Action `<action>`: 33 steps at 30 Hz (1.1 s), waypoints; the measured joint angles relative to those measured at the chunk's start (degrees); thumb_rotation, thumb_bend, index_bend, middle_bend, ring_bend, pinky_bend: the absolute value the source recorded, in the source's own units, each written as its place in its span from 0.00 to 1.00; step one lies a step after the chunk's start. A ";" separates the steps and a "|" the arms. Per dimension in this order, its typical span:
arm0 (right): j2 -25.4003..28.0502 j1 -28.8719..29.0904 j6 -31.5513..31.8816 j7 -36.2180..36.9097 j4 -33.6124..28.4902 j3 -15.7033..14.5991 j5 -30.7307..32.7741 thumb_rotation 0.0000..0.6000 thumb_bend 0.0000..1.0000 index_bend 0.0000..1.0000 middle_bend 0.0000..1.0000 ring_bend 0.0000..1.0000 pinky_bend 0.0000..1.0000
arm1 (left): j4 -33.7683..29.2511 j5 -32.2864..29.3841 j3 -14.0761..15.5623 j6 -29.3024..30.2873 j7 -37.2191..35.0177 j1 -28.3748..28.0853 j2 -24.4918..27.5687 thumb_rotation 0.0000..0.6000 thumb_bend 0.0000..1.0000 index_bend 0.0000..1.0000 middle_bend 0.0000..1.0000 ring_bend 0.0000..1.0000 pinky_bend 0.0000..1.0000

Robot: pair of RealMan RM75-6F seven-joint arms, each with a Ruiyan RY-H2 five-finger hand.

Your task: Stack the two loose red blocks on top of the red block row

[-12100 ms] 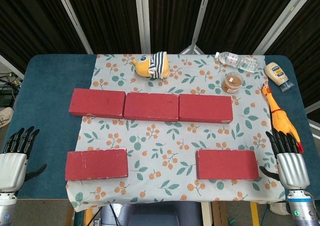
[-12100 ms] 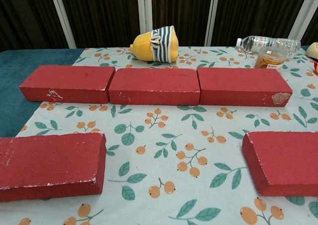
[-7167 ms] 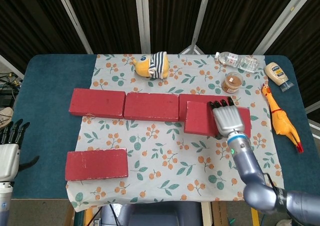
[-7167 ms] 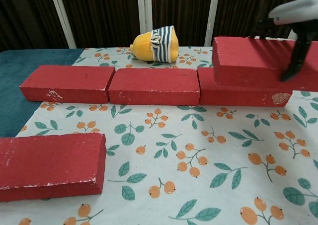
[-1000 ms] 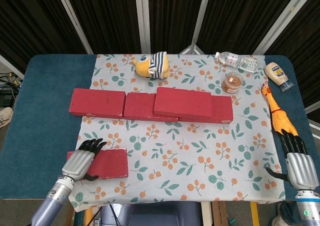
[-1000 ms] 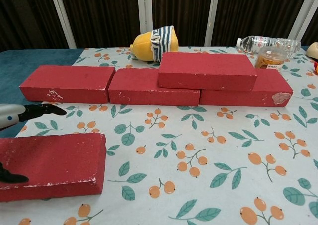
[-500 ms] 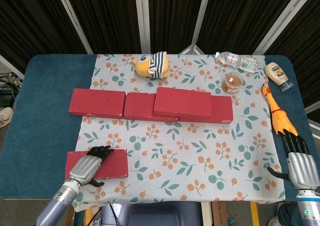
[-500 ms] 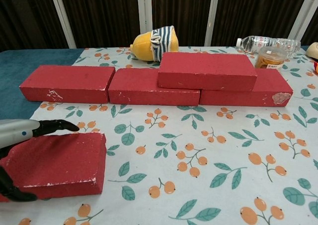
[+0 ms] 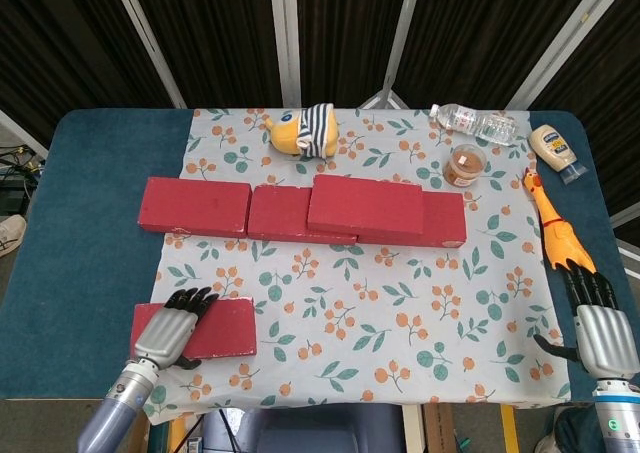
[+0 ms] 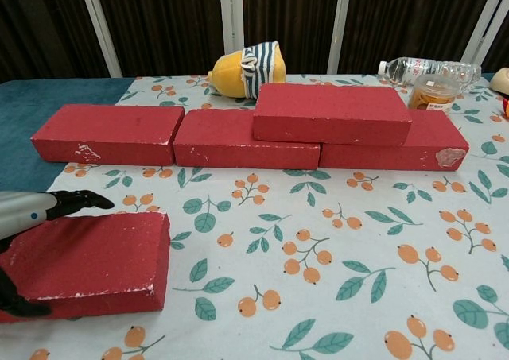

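Note:
Three red blocks form a row (image 9: 195, 206) across the patterned cloth. A fourth red block (image 9: 365, 206) lies on top of it, over the seam between the middle and right blocks; it also shows in the chest view (image 10: 330, 112). The loose red block (image 9: 225, 328) lies flat at the front left, large in the chest view (image 10: 95, 257). My left hand (image 9: 170, 333) grips its left end, fingers (image 10: 75, 201) reaching its far edge and thumb against its near face. My right hand (image 9: 598, 325) rests open at the table's front right edge, holding nothing.
A striped yellow plush toy (image 9: 300, 131) sits behind the row. A water bottle (image 9: 472, 123), a small jar (image 9: 465, 165), a sauce bottle (image 9: 557, 150) and a rubber chicken (image 9: 560, 233) occupy the back right and right side. The floral cloth (image 9: 400, 313) covers the middle.
My left hand has come down over the block from beyond its left side, fingers now over the far edge and thumb on the near face. The right hand has not moved.

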 measured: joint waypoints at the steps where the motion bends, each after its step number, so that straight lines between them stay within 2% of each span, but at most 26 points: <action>1: -0.03 -0.02 -0.03 -0.07 0.00 0.06 0.06 1.00 0.10 0.00 0.00 0.00 0.00 | 0.11 -0.19 0.07 0.25 0.25 0.03 -0.13 1.00 0.00 0.00 0.00 0.00 0.07; 6: -0.13 -0.05 -0.45 -0.65 -0.13 0.37 0.61 1.00 0.10 0.00 0.00 0.00 0.00 | 0.58 -0.71 0.55 1.50 1.33 0.23 -0.44 1.00 0.00 0.00 0.01 0.00 0.14; 14: -0.34 -0.04 -1.13 -1.60 -0.34 0.84 1.39 1.00 0.10 0.00 0.00 0.00 0.00 | 1.82 -0.80 0.53 5.07 3.02 0.97 -1.47 1.00 0.00 0.03 0.16 0.14 0.27; 18: -0.42 0.01 -1.52 -1.82 -0.39 0.97 1.53 1.00 0.10 0.00 0.00 0.00 0.00 | 2.44 -2.00 0.16 5.69 4.19 0.95 -1.91 1.00 0.00 0.08 0.22 0.17 0.28; 28: -0.53 0.05 -2.09 -2.27 -0.45 1.33 2.02 1.00 0.10 0.00 0.00 0.00 0.00 | 2.57 -4.44 -1.67 5.22 5.35 -0.64 -1.61 1.00 0.00 0.27 0.38 0.26 0.31; 33: -0.56 0.05 -2.33 -2.42 -0.43 1.44 2.20 1.00 0.10 0.00 0.00 0.00 0.00 | 0.64 -4.33 -3.61 5.06 4.46 -1.71 0.39 1.00 0.00 0.28 0.39 0.28 0.32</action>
